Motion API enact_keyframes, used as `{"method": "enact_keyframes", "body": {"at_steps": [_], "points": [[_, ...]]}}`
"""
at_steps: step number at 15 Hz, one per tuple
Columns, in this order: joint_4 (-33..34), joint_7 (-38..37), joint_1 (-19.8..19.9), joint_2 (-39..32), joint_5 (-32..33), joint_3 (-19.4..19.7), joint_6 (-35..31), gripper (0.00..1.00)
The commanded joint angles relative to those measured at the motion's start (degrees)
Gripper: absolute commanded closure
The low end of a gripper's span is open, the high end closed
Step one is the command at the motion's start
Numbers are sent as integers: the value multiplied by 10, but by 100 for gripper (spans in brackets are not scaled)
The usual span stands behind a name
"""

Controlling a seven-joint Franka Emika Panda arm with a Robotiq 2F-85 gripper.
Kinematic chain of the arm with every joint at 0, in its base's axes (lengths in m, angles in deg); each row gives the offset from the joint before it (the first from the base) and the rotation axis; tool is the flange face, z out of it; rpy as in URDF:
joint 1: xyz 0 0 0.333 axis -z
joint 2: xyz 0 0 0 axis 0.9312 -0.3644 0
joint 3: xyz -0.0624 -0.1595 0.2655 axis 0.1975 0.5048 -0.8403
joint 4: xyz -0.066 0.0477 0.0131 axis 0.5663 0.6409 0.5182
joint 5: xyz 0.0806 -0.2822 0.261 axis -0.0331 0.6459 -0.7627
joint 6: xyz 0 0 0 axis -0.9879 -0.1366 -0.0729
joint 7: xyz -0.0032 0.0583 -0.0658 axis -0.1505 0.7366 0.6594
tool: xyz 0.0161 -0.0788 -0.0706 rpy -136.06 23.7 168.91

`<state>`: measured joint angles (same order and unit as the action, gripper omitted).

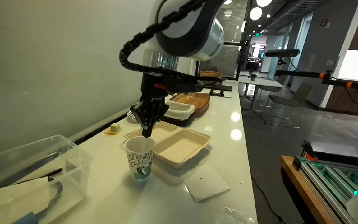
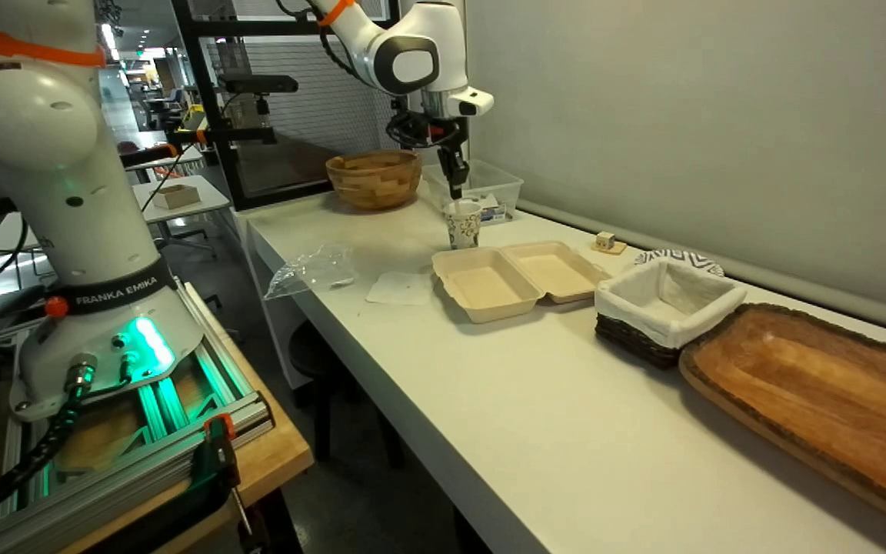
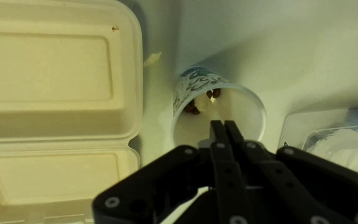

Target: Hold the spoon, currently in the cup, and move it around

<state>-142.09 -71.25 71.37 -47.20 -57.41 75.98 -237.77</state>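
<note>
The spoon (image 3: 209, 108) is held, by the look of it: in the wrist view its pale handle is met by the tips of the gripper (image 3: 223, 123), whose fingers are drawn almost together, and the handle is judged to be pinched between them. So the hold can be counted as done. The moving around is what is left; whether any of it has been done cannot be told here, and the spoon is plainly not lifted clear. Its broad end is kept inside the patterned paper cup (image 1: 139, 161), which is stood upright on the white table (image 1: 154, 205), just beside the open food box (image 1: 180, 146). And the line of the spoon: the broad end is pointed down, between two groups of brown bits (image 3: 192, 107) at the base, though contact with them cannot be made out; the handle is pointed up, out of the mouth of the cup. In the wrist view the long axis is slanted from upper left, at the broad end, to lower right, at the tips. A steep stance is suggested in both exterior views, but the exact lean is hidden by the cup wall.
</note>
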Motion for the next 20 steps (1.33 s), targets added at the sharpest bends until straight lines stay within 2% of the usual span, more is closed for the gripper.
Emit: {"method": "enact_keyframes", "body": {"at_steps": [1, 7, 8, 9, 11, 15, 20], "points": [[5, 9, 8, -7, -33, -13, 3, 99], [7, 31, 16, -11, -41, -11, 2, 99], [8, 42, 19, -10, -40, -12, 11, 95], [8, 57, 22, -10, -37, -13, 11, 70], [7, 80, 24, -3, -25, -11, 22, 66], [4, 99, 28, 39, -27, -8, 97, 36], [34, 77, 20, 101, 74, 18, 178, 1]]}}
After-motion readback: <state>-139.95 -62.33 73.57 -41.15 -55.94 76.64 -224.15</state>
